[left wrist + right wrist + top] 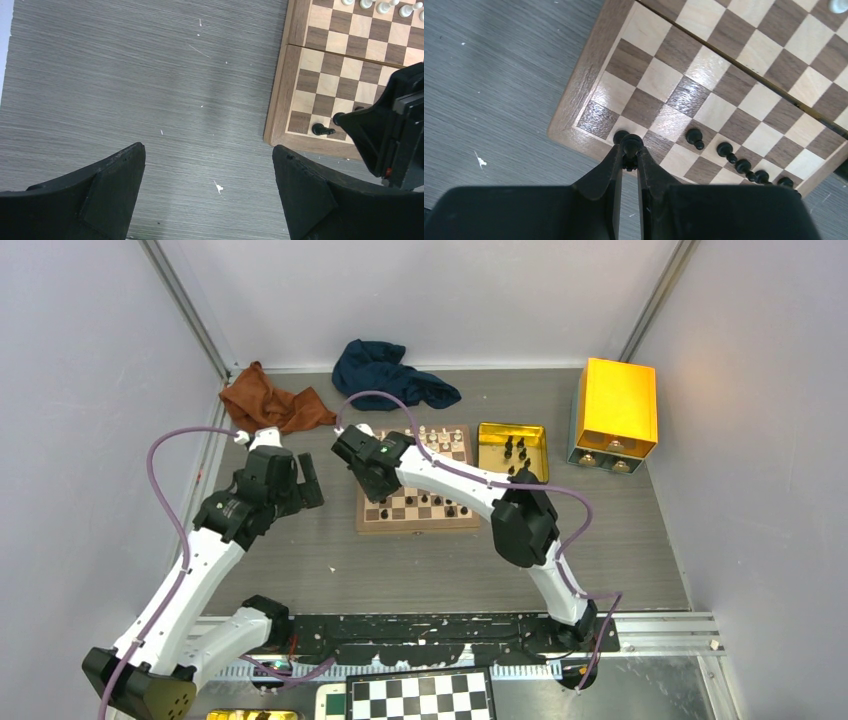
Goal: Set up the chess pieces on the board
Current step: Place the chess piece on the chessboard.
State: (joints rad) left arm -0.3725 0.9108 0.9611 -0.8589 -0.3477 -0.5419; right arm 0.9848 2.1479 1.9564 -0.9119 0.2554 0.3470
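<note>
Overhead, the fixed camera looks down and forward from above and behind the arm bases, distant enough to take in the whole table [400, 575], with the board [415, 528] mid-frame. The left wrist camera looks down at a slant from a moderate height past the left gripper [209, 155]. Its fingers are spread across the frame's bottom, bare table shows between the jaws, and the board's corner [280, 90] lies beyond the finger at frame right. The right wrist camera hangs close, sighting along the right gripper [630, 150], pinched on a black chess piece [631, 144] over that same corner. All three views share it, and the left wrist view also catches the right gripper [345, 119].
</note>
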